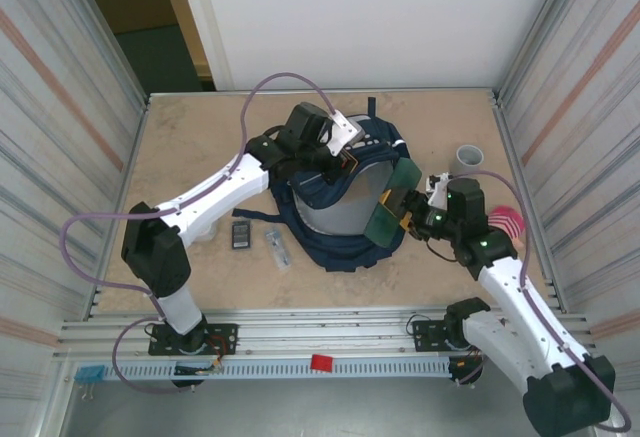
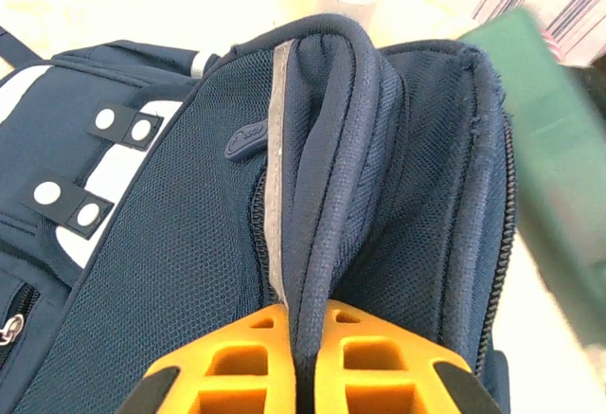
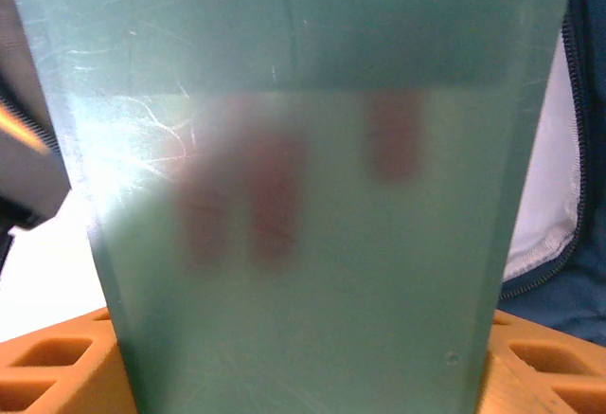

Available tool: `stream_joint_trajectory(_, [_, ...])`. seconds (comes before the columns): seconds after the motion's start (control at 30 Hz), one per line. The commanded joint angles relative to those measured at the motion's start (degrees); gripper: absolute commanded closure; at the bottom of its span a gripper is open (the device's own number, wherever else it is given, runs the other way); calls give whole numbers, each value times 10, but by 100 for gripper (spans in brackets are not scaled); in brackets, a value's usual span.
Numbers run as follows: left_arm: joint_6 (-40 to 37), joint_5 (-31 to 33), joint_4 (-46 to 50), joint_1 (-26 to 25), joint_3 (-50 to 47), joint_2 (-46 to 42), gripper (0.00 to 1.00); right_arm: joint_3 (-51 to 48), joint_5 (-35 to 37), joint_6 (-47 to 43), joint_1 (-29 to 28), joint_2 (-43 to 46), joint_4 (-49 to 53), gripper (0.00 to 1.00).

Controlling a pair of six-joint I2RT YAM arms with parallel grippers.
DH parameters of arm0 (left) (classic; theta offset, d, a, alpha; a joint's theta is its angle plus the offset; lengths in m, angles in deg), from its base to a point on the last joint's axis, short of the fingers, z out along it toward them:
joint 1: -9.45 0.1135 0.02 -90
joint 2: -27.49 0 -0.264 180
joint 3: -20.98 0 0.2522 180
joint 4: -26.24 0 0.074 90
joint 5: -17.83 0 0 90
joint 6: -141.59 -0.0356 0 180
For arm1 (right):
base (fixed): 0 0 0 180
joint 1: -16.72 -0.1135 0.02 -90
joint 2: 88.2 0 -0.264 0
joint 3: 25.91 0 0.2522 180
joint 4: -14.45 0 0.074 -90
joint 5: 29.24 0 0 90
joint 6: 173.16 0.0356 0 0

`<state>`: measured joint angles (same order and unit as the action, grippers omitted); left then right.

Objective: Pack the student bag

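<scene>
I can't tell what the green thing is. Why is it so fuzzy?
Right wrist view: the green case sits right at the lens, out of focus, with white glare on its left and blurry reddish shapes inside. Left wrist view: it is smeared at the right edge, while the student bag looks sharp.

student bag [image 2: 180, 262]: navy mesh, white stripes, navy tabs with white dots | pencil case [image 3: 303, 206]: translucent dark green | cup [image 1: 469, 158]: grey | table [image 1: 200, 157]: tan

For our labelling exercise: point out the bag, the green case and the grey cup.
bag [image 1: 340, 250]: top view, near navy edge.
case [image 3: 303, 272]: right wrist view, flat green face.
cup [image 1: 467, 160]: top view, grey wall.
</scene>
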<state>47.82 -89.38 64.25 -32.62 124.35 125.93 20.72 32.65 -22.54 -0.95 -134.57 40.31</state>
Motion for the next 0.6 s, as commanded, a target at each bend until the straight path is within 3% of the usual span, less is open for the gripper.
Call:
stream_joint_trajectory(0.0, [42,-51,-43,-1,42,-27,100,-14,78,137,-38,-41,-124,45])
stream_joint_trajectory(0.4, [53,-54,-74,-1,43,-45,100,-3,202,313,-111,-233,-269,42])
stream_joint_trajectory(0.57, [53,-60,-85,-1,43,-47,100,27,213,306,-110,-302,-306,42])
